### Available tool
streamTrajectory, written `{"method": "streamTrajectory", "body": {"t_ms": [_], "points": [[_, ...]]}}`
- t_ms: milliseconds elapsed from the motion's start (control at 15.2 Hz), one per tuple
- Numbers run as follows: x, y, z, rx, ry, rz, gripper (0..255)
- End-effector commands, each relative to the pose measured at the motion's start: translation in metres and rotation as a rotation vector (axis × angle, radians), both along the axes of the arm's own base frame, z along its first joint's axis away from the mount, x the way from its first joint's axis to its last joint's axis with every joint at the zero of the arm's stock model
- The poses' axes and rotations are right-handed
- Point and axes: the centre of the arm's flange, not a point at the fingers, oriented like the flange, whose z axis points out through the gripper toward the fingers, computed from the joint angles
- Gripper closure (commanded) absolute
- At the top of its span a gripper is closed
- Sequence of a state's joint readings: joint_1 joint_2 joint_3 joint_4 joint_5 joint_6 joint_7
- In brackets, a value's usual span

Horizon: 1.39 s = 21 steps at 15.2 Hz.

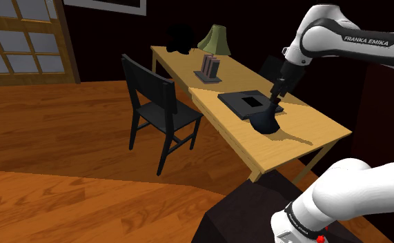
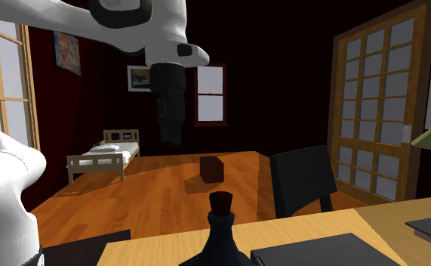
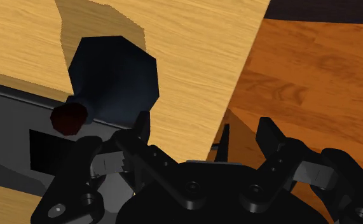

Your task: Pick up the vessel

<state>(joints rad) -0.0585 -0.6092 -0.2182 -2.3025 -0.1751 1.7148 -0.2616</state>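
A dark, round-bodied vessel (image 1: 266, 121) with a narrow neck and a reddish-brown stopper (image 2: 221, 202) stands upright on the wooden table (image 1: 311, 131), beside a flat black slab. My black gripper (image 1: 277, 94) hangs just above its neck in the shoulder view. In the second exterior view the gripper (image 2: 170, 134) is above the vessel (image 2: 220, 240) and off to that view's left. In the wrist view the fingers stand apart, so the gripper (image 3: 205, 130) is open and holds nothing. The vessel (image 3: 117, 77) lies outside the gap, beyond one finger (image 3: 142, 126).
The flat black slab (image 1: 246, 101) lies on the table next to the vessel. A black chair (image 1: 158, 112) stands at the table's side. A lamp (image 1: 214, 39) and a book stand (image 1: 210, 67) sit on the far table. The table's edge runs close by the gripper, with wooden floor (image 3: 307, 70) below.
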Motion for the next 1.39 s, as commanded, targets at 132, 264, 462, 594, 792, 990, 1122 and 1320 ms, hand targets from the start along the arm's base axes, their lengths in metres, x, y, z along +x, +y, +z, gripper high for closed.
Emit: {"method": "streamTrajectory", "body": {"t_ms": [132,264,462,594,792,990,1122,1320], "points": [[0.016,-0.052,-0.016,0.01,-0.001,0.013,0],[0.024,-0.076,-0.025,0.015,-0.002,0.019,0],[0.037,-0.113,-0.037,0.022,-0.003,0.028,0],[0.045,-0.137,-0.046,0.028,-0.003,0.033,0],[0.053,-0.161,-0.054,0.033,-0.004,0.039,0],[0.053,-0.161,-0.07,0.033,-0.004,0.039,0],[0.053,-0.161,-0.081,0.033,-0.004,0.039,0],[0.053,-0.161,-0.094,0.033,-0.004,0.039,0]]}}
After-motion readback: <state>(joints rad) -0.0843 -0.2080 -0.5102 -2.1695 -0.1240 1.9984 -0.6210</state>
